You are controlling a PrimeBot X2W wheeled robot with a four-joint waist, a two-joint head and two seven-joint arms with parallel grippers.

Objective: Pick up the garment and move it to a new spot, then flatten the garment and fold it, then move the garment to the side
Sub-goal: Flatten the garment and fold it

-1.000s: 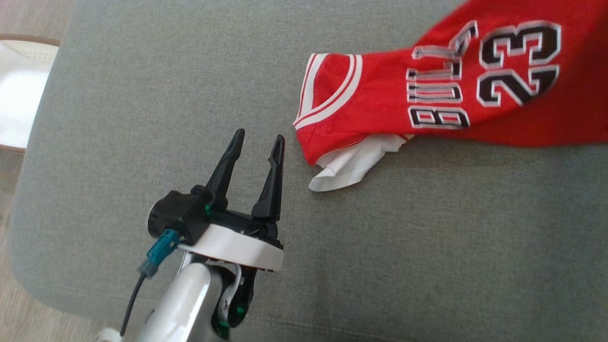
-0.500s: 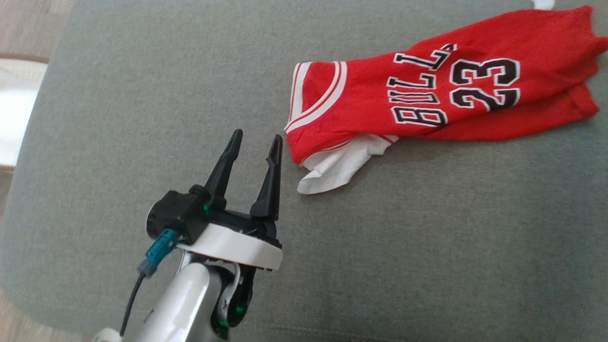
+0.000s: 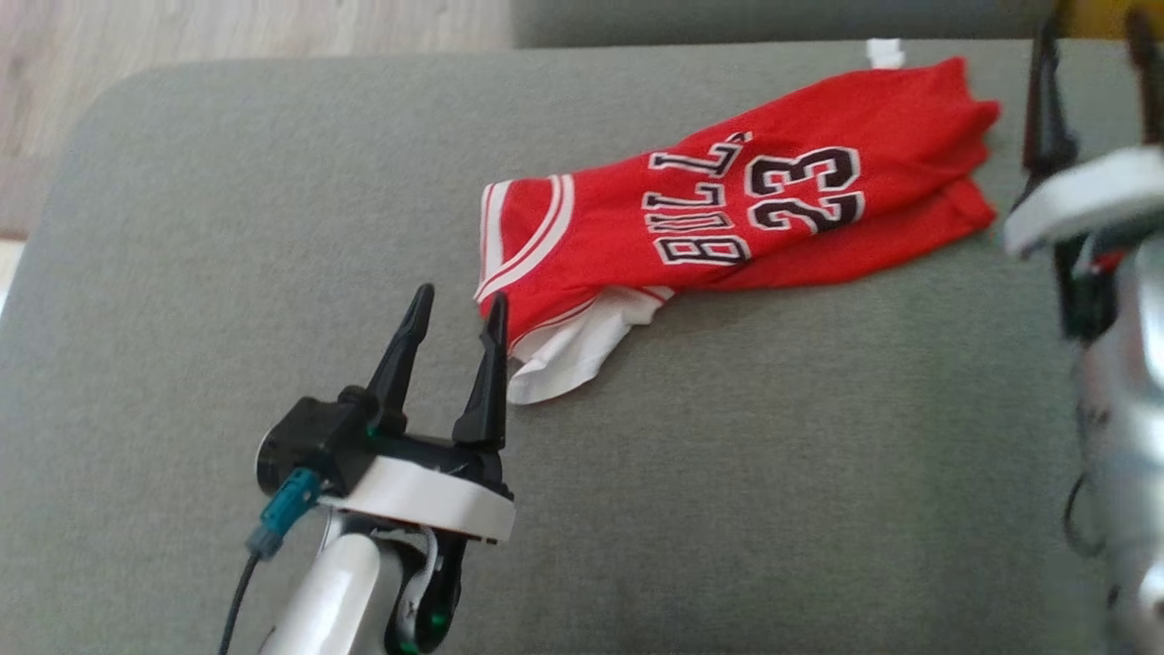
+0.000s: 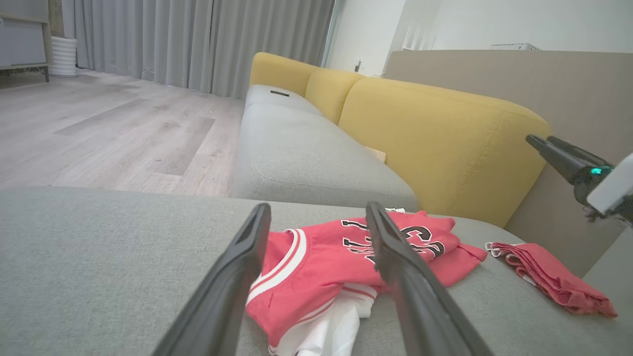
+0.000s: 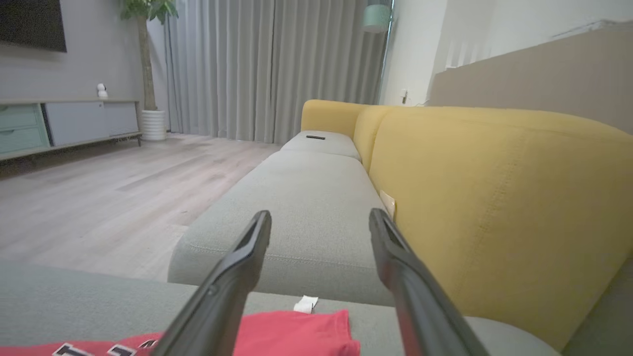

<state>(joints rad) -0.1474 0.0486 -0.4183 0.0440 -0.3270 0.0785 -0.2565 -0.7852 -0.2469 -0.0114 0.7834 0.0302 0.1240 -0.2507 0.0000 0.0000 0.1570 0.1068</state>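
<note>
Left hand point(image 3: 460, 294) spread — near jersey point(image 3: 600, 218) | right hand point(image 5: 320, 213) spread

Left gripper point(image 3: 460, 294) with two long black tapering fingers point(image 3: 396, 359), black housing point(image 3: 314, 441), white ring collar point(image 3: 427, 505), teal connector point(image 3: 282, 514) with thin dark cable point(image 3: 238, 596), glossy silver-grey forearm point(image 3: 332, 591), small green light point(image 3: 431, 622), right gripper point(image 3: 1091, 55) blurred, same dark fingers, white collar, pale forearm
</note>
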